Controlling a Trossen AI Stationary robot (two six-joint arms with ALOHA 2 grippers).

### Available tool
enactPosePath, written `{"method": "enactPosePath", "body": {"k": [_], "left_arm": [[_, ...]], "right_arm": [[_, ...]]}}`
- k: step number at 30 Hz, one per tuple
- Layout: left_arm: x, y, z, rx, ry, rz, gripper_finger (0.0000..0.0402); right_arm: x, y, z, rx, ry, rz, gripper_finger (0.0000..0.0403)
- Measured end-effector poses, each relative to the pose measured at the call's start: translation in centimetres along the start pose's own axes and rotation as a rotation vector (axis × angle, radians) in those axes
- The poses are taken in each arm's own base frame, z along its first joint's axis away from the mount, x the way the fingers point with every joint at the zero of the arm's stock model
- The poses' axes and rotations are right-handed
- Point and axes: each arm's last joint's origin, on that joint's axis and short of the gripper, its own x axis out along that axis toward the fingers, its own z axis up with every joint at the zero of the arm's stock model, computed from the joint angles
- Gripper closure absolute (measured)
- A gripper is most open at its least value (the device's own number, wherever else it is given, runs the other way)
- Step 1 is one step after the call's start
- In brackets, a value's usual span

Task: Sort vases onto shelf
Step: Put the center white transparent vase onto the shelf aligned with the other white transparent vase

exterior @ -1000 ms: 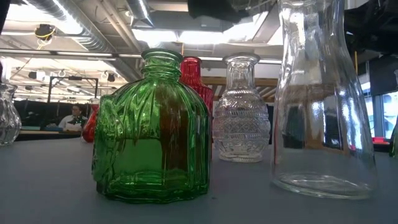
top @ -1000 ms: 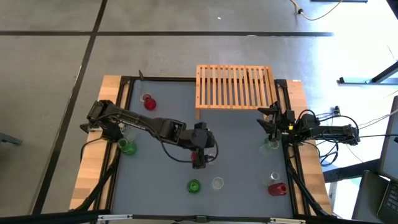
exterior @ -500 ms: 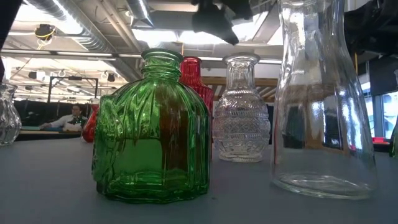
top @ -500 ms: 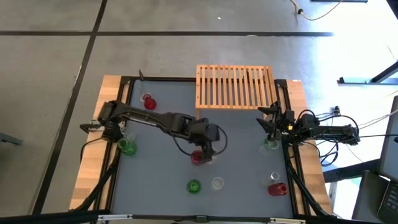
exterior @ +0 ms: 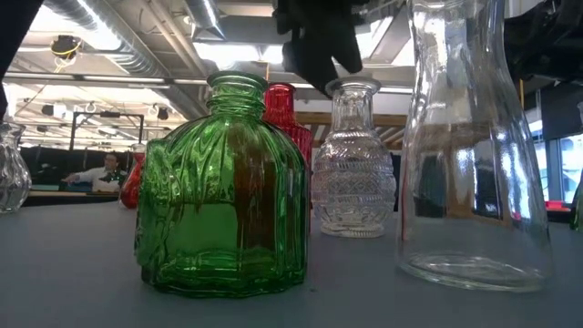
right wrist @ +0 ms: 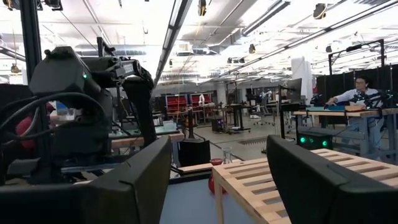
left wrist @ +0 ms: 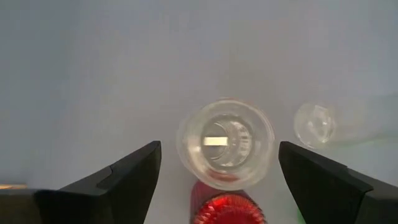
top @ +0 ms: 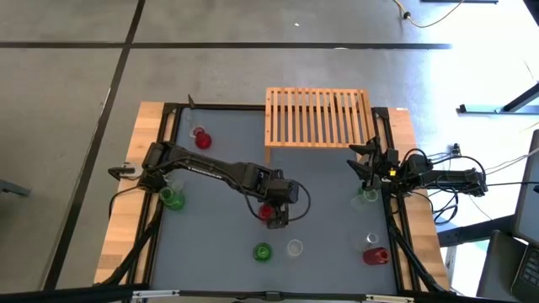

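— Grey matting covers our table (top: 210, 177), with the slatted shelf (top: 318, 118) at upper centre of the high view, nothing on it. What do we see of the vases?

— Our left gripper (top: 275, 209) sits mid-frame over a clear vase beside a red one (top: 267, 212), fingers apart. From its wrist, the red vase (left wrist: 227, 209) shows at the bottom edge between the open fingers, with the clear vase (left wrist: 225, 151) just past it and another clear one (left wrist: 316, 122) to the right.

— And the rest?

— Low down, we see a ribbed green vase (exterior: 225, 187) in front, red behind it, and a patterned clear one (exterior: 352, 164) beside it. From above, others are scattered around the mat's edges.

— Our right gripper (top: 368, 165)?

— Parked at the right edge beside the shelf, fingers apart.
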Motion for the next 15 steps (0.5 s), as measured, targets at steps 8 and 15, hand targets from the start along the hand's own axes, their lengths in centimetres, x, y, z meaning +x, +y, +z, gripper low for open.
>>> {"method": "enactPosePath", "body": {"k": [8, 15], "left_arm": [[1.0, -0.3, -0.6, 0.007, -0.013, -0.005, 0.0082], [1.9, -0.2, -0.7, 0.02, -0.058, 0.0, 0.0082]], "right_arm": [[0.0, 0.0, 0.0, 0.0, 0.0, 0.0, 0.0152], [0.0, 0.0, 0.0, 0.001, 0.0, 0.001, 0.0152]]}}
